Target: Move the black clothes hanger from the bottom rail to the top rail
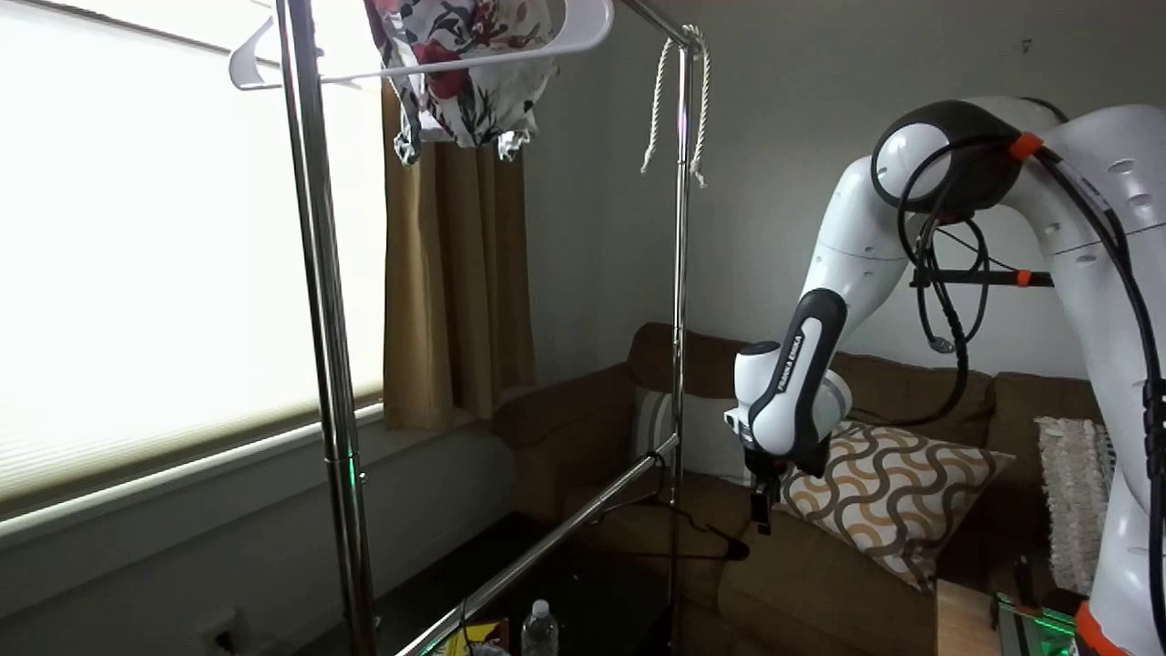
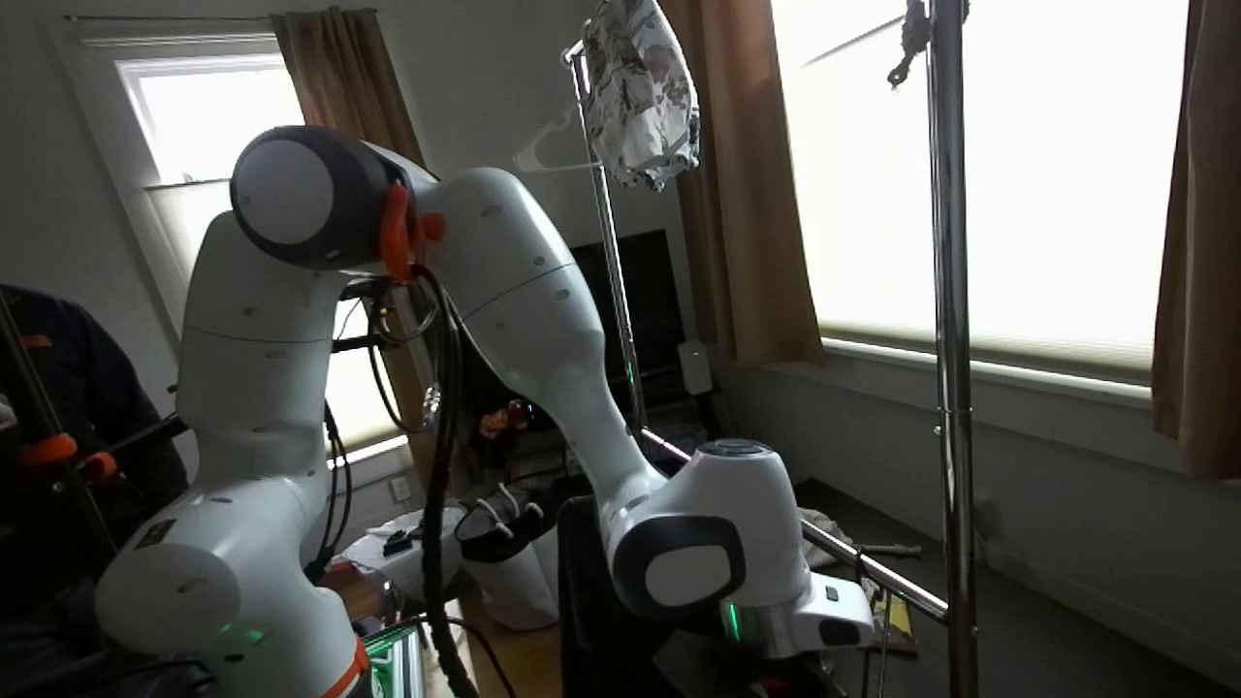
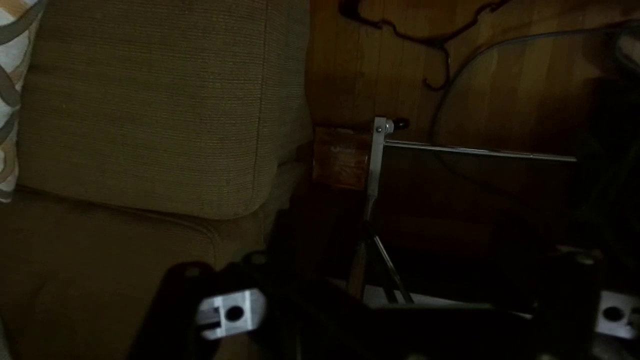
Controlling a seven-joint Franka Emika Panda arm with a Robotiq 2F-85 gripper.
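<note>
Nearest the camera in an exterior view stands the left of two chrome poles (image 1: 321, 273), before one white hanger (image 1: 583, 27) with one floral garment (image 1: 469, 100). One black clothes hanger (image 1: 692, 522) hangs on the bottom rail (image 1: 547, 541), toward its far end. To its right is your gripper (image 1: 761, 517), whose two fingers (image 3: 250, 312), clear only in the wrist view, are spread. There a black hanger (image 3: 436, 43) shows against floorboards (image 3: 375, 65), the same or another you can't tell.

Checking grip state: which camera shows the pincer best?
Wrist view: the pincer is close up, both fingers wide apart. In an exterior view the pincer looks small. In an exterior view the wrist shows; pincer indistinct.
</note>
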